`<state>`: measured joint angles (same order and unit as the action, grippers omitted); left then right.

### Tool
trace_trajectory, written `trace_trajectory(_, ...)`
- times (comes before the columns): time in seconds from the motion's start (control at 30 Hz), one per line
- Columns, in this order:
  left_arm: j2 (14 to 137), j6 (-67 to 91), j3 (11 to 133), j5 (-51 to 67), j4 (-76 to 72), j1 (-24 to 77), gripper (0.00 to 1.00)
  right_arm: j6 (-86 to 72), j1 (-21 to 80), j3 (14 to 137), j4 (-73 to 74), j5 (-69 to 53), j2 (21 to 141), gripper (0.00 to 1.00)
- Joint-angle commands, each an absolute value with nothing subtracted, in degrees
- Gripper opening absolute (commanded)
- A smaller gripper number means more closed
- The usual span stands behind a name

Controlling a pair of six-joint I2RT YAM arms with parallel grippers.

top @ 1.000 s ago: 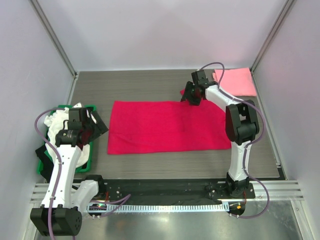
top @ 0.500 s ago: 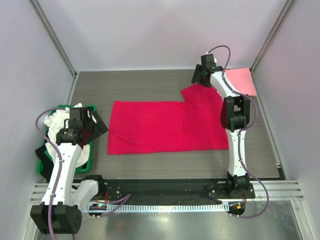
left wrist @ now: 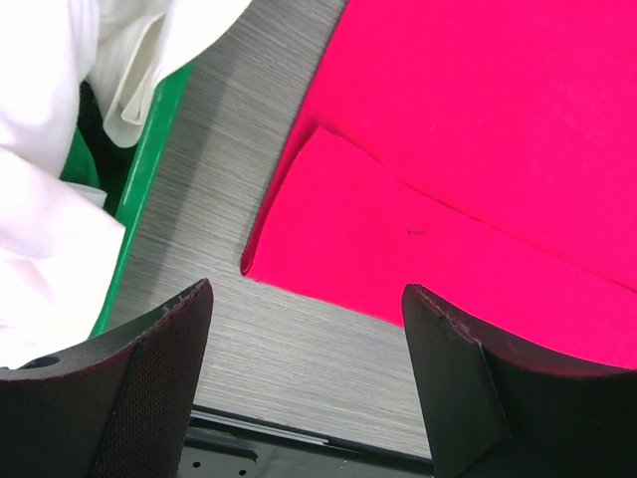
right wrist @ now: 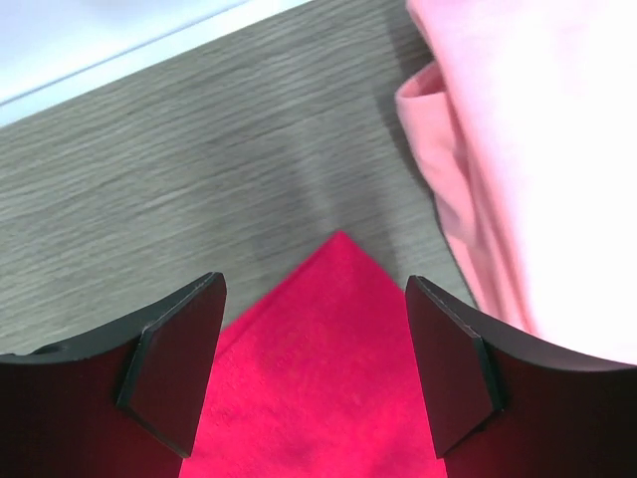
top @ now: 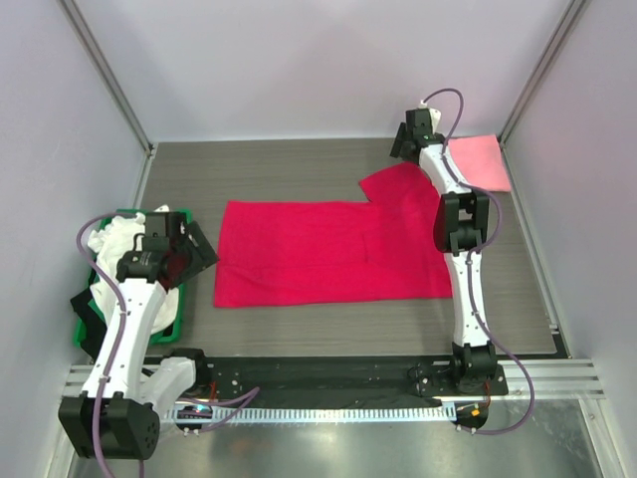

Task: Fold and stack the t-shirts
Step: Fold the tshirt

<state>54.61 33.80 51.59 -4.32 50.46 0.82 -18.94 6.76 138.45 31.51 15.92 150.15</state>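
Note:
The crimson-red t-shirt [top: 328, 251] lies flat across the middle of the table, with a sleeve spread out at its far right [top: 398, 184]. The folded light pink t-shirt [top: 476, 161] lies at the far right corner. The white t-shirt [top: 119, 239] is bunched in the green crate. My right gripper [top: 406, 142] is open and empty just above the red sleeve's tip [right wrist: 338, 249], beside the pink t-shirt [right wrist: 528, 149]. My left gripper [top: 189, 249] is open and empty beside the red t-shirt's left edge.
A green plastic crate [top: 129, 329] stands at the left edge and shows in the left wrist view [left wrist: 139, 189]. Dark cloth hangs beside it [top: 85, 309]. A black rail [top: 318, 373] runs along the table's near edge. Walls close in on three sides.
My right gripper has let go of the red sleeve and moved back and right; the sleeve now lies spread flat. My left gripper has hardly moved.

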Motion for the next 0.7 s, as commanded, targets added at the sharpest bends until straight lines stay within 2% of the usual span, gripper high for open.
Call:
trace_trajectory(0.0,55.11,33.75,51.77,-5.89,50.10,2.02,0.77,-20.83,7.21,141.06,26.90,16.44,151.69,0.79)
trace_trajectory(0.1,55.28,33.84,51.68,-5.98,50.10,2.29,0.77,-21.01,7.12,140.98,26.81,15.64,153.10,0.75)
trace_trajectory(0.17,55.46,33.84,51.68,-5.98,50.01,2.29,0.77,-20.40,7.12,140.63,26.54,15.82,153.89,0.68)
trace_trajectory(0.23,55.98,33.84,51.68,-6.06,50.10,2.37,0.77,-20.48,6.68,140.45,26.28,15.13,154.51,0.55)
trace_trajectory(0.33,56.60,33.93,51.77,-6.24,50.27,2.37,0.77,-21.71,6.50,139.31,26.11,13.80,154.34,0.41)
trace_trajectory(0.37,56.60,33.93,51.77,-6.33,50.19,2.37,0.77,-21.71,6.50,138.87,26.02,13.10,153.73,0.32)
trace_trajectory(0.53,58.79,33.40,51.42,-6.59,48.09,2.37,0.78,-22.23,6.42,133.51,25.05,13.27,150.74,0.04)
trace_trajectory(0.57,61.06,33.40,51.59,-6.33,47.55,2.37,0.78,-22.15,6.42,131.94,24.61,12.49,150.30,0.01)
trace_trajectory(0.67,67.38,33.14,55.36,-6.67,45.53,2.29,0.78,-22.06,6.42,130.78,23.73,11.34,149.24,0.01)
